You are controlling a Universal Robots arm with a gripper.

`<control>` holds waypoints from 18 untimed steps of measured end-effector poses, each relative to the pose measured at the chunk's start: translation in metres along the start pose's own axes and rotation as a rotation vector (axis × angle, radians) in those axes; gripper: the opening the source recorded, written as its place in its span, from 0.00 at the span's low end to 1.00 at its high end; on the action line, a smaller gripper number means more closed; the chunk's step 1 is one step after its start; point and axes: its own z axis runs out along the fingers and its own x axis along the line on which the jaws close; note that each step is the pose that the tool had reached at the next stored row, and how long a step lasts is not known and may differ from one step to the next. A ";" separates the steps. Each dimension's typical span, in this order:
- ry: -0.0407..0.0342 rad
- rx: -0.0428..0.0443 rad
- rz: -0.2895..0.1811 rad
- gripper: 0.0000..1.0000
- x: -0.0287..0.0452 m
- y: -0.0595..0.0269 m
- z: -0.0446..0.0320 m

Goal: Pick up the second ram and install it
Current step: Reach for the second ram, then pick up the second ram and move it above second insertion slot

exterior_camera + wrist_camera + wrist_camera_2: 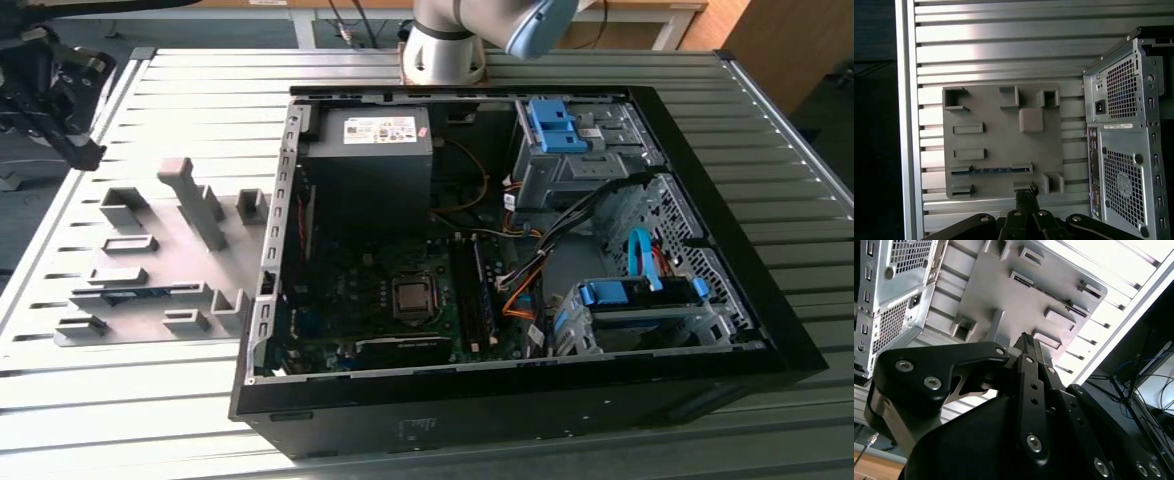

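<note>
The second ram [991, 170] is a thin green stick with a blue label. It stands on edge between two holders of the grey fixture plate [999, 130]. In the exterior view the second ram [140, 293] sits on the near part of that fixture plate [160, 250], at the view's left. My gripper [84, 155] hangs high over the table's left edge, apart from the plate and touching nothing. In both wrist views its black fingertips [1027, 192] [1027, 342] are pressed together with nothing between them.
An open black computer case [521, 390] lies to the exterior view's right of the plate, with its motherboard [400, 300], memory slots [470, 290], power supply [367, 150], cables and blue drive cages. Grey blocks and a tall post [200, 205] stick up from the plate. The slatted metal table [134, 400] surrounds everything.
</note>
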 end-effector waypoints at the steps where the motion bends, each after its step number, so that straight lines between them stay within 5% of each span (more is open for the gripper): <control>1: 0.0000 0.0001 0.000 0.11 0.0022 -0.0003 -0.0001; 12: 0.0001 0.0001 0.000 0.11 0.0244 -0.0038 -0.0007; 18: 0.0001 0.0001 0.000 0.11 0.0257 -0.0039 -0.0008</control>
